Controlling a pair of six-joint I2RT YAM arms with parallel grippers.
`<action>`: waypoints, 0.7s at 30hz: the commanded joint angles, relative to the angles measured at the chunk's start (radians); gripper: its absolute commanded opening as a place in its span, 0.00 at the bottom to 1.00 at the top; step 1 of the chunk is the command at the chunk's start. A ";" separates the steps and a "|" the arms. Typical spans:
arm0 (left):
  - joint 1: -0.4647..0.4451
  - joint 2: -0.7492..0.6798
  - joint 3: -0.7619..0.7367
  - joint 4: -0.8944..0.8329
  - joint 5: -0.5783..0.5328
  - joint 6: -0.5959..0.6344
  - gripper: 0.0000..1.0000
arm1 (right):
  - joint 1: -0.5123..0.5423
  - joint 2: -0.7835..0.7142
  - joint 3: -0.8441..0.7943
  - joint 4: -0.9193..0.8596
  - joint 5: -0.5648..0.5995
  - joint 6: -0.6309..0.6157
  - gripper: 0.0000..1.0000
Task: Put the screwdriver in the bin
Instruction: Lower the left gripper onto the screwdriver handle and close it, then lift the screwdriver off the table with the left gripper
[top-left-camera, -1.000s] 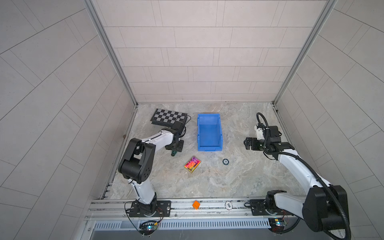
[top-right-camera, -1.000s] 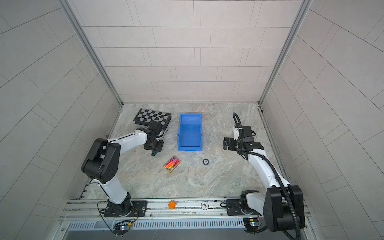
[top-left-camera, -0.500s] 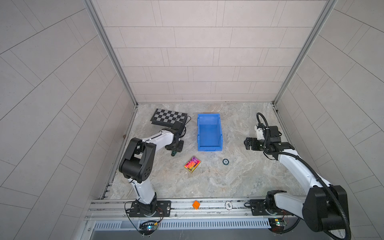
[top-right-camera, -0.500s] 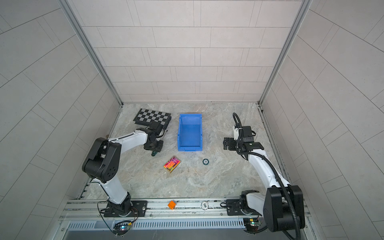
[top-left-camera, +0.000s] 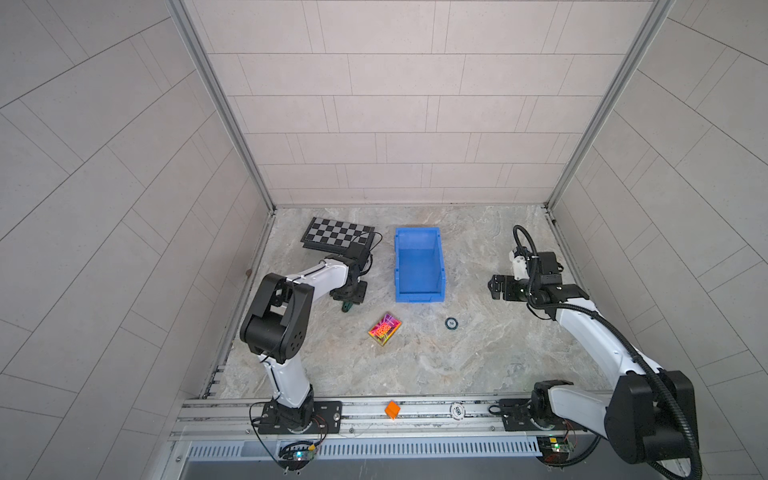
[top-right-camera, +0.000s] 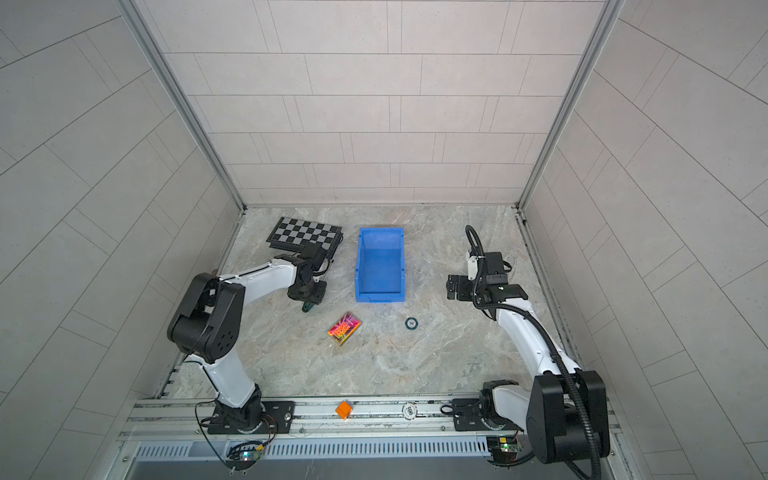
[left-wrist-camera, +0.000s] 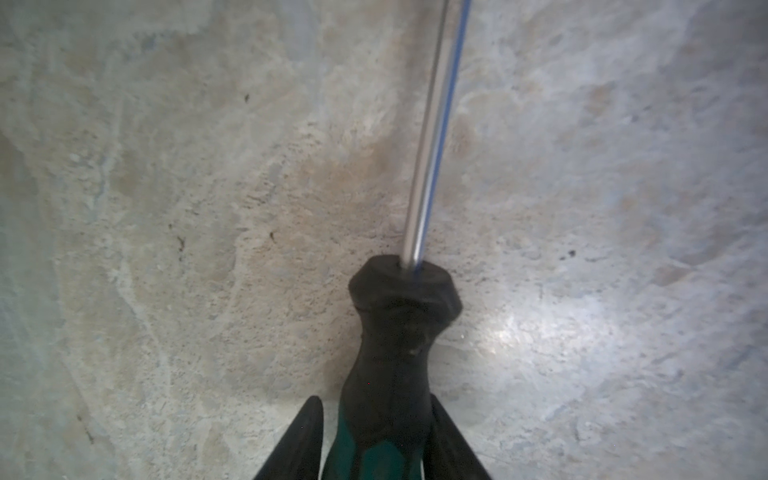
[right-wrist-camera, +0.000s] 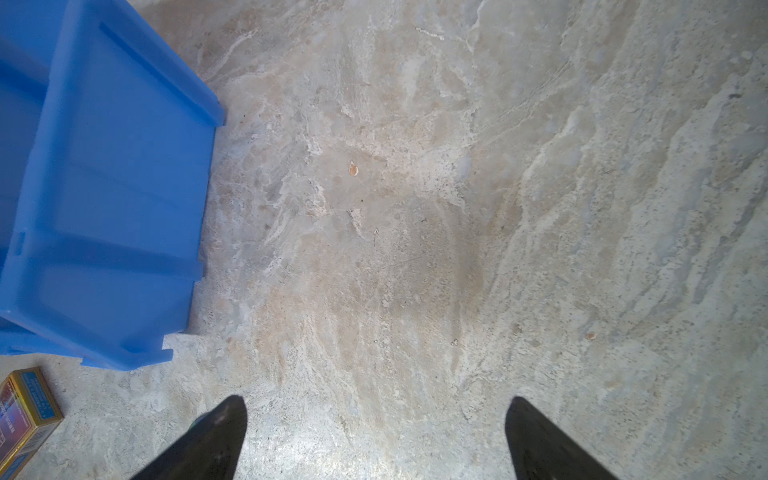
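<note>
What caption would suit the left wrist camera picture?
Left end effector straddling the screwdriver handle on the stone table.

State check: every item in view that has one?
the screwdriver: lying on the table, outside the bin.
the bin: upright, empty.
left pincer: shut on the screwdriver's handle.
right pincer: open, empty.

Green-black screwdriver (left-wrist-camera: 395, 353) lies flat, handle pinched in my left gripper (left-wrist-camera: 372, 397). Blue bin (top-left-camera: 417, 270) stands upright near it.
</note>
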 joint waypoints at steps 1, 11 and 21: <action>-0.005 0.016 0.025 -0.033 -0.007 0.009 0.40 | -0.004 -0.009 0.011 -0.013 0.013 -0.009 0.99; -0.005 0.018 0.038 -0.041 0.005 0.011 0.29 | -0.004 -0.031 0.001 -0.014 0.024 -0.009 0.99; -0.005 -0.047 0.036 -0.038 0.006 0.003 0.16 | -0.005 -0.035 -0.003 -0.016 0.030 -0.011 0.99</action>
